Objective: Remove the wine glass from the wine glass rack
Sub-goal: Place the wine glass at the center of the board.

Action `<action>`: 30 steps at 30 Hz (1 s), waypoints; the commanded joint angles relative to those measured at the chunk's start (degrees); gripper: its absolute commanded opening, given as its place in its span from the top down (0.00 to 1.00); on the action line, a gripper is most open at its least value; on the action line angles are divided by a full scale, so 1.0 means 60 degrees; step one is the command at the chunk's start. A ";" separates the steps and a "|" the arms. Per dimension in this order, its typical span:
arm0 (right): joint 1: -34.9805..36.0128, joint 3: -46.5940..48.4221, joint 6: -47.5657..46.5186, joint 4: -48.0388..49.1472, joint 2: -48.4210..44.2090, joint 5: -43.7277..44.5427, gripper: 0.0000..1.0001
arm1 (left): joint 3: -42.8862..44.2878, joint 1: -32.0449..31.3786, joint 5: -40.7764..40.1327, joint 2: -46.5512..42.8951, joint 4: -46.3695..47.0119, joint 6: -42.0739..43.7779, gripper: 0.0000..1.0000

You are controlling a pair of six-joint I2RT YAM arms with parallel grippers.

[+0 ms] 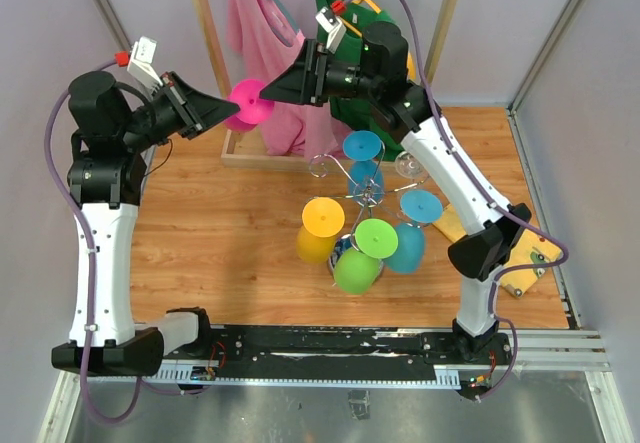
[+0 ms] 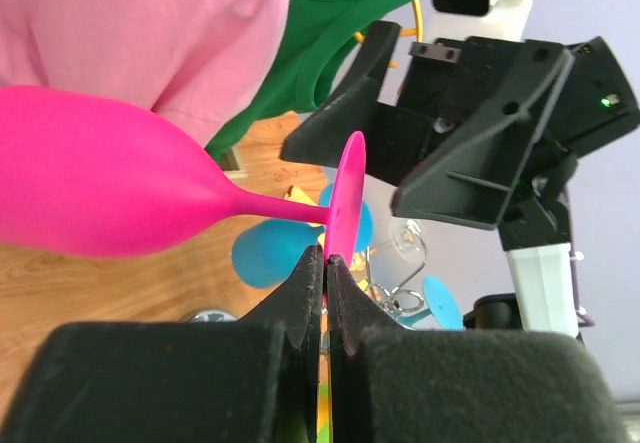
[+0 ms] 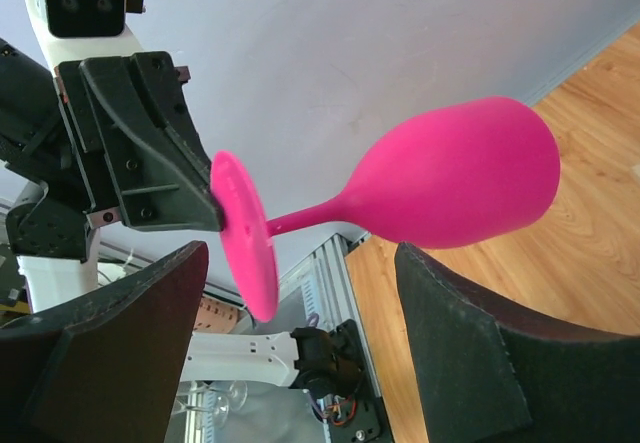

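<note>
Left pincer (image 2: pixel 326 263) is seen closed on just the foot rim of the pink wine glass (image 2: pixel 100 183), held aloft well apart from the rack (image 1: pixel 362 198), so it could be twisted loose if the open right pincer (image 3: pixel 298 263) is shut on it off-centre.

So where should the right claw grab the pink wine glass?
Probably the free edge of the foot, coming in opposite the left claw. The pink wine glass hangs upside down, that claw pinching its foot rim, so the opposite edge is free and thin; the bowl looks too wide.
</note>
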 commanded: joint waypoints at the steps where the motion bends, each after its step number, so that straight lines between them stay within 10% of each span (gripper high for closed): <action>1: 0.0188 0.0138 0.0858 0.1147 0.0239 -0.0552 0.25 | -0.0065 0.0120 0.0521 -0.0213 0.0828 -0.0404 1.00; 6: 0.0196 0.0111 0.1157 0.1554 0.0338 -0.0768 0.43 | -0.0167 0.0121 0.0578 -0.0178 0.1048 -0.0498 1.00; 11: 0.0181 -0.0148 0.1355 0.1874 0.0224 -0.0867 0.97 | -0.0175 0.0120 0.0581 -0.0094 0.1120 -0.0452 1.00; 13: 0.0169 -0.0273 0.1402 0.2039 0.0084 -0.0883 0.99 | -0.0197 0.0121 0.0534 -0.0061 0.1097 -0.0361 0.98; 19: -0.0081 -0.0589 0.1925 0.2650 -0.0619 -0.0921 0.99 | -0.0497 0.0756 0.0894 -0.0090 0.1356 -0.0546 0.39; 30: -0.0835 -0.1547 0.5664 0.7090 -0.1238 -0.1238 0.99 | -0.3165 0.2645 0.2983 0.0004 0.6901 -0.4280 0.14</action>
